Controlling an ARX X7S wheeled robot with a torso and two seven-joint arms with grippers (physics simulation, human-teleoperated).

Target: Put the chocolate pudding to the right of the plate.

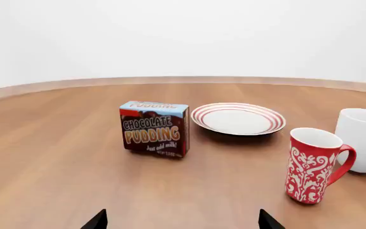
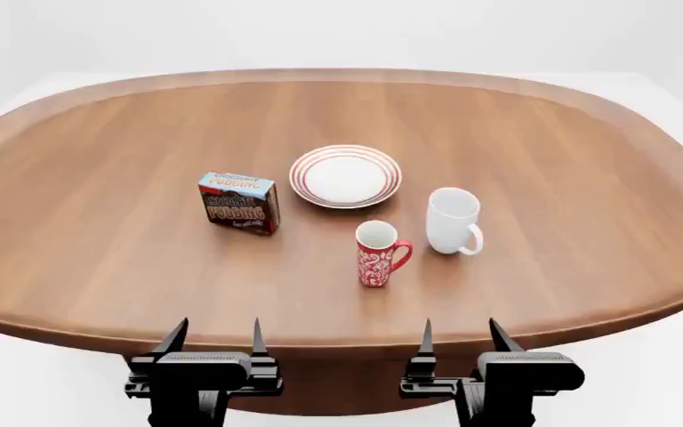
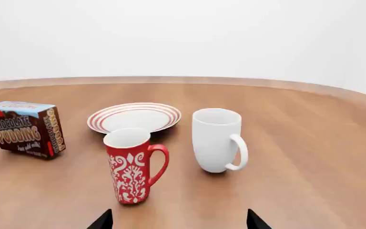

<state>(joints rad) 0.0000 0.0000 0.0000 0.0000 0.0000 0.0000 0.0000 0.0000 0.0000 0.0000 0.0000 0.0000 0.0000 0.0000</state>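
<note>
Nearest the head camera, both grippers are parked at the table's near edge: the left gripper (image 2: 214, 336) and the right gripper (image 2: 461, 334) are each seen with fingers spread apart, nothing held and nothing touched, well short of every object. In each wrist view only two dark fingertips show at the frame's foot, with bare wood between them.

The chocolate pudding (image 2: 238, 203) is stood upright on the table (image 2: 555, 133), just to the left of the plate (image 2: 345, 176) and apart from it, so it is on the wrong side and the task is judged not yet begun. On the plate's right side a white mug (image 2: 453, 221) is stood, with a red patterned mug (image 2: 377, 253) nearer the robot. The space right of the plate is still judged to be wide open, and the carton could probably be set down beyond or beside the white mug's rim.
</note>
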